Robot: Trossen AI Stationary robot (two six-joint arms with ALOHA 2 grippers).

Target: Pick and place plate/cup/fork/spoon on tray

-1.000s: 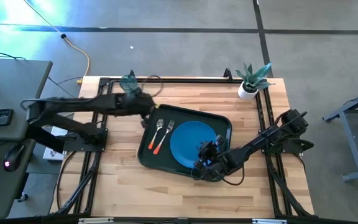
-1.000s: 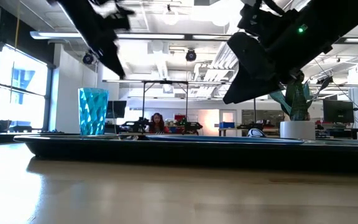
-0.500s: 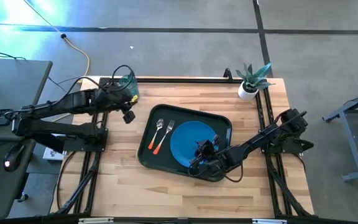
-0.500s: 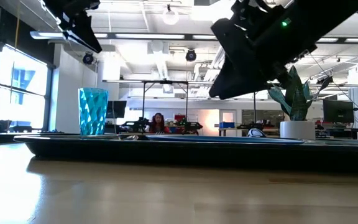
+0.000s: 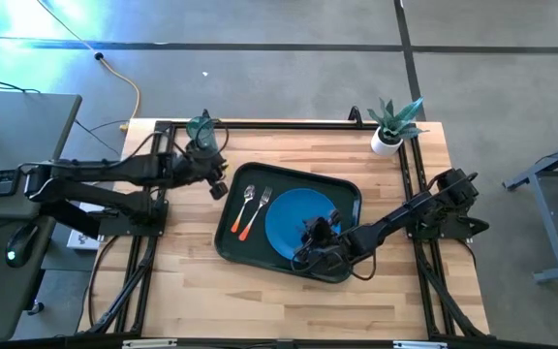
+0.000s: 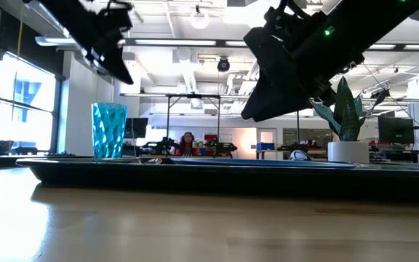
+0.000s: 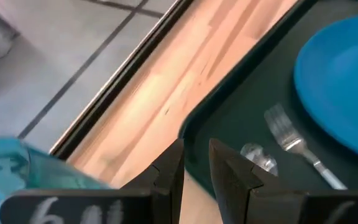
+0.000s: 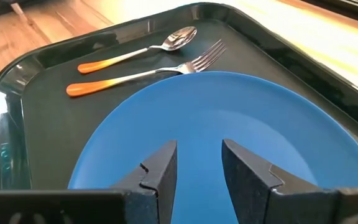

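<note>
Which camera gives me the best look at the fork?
The right wrist view: the fork lies whole, tines to orange handle. The high view shows it tiny, the left wrist view only tines and neck, the low view hides it.

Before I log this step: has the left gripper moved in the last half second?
Yes. The left gripper swung toward the tray, away from the cup.

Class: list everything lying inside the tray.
Inside the tray lie the plate, the fork and the spoon. The right gripper covers part of the plate. The cup stands outside it.
</note>
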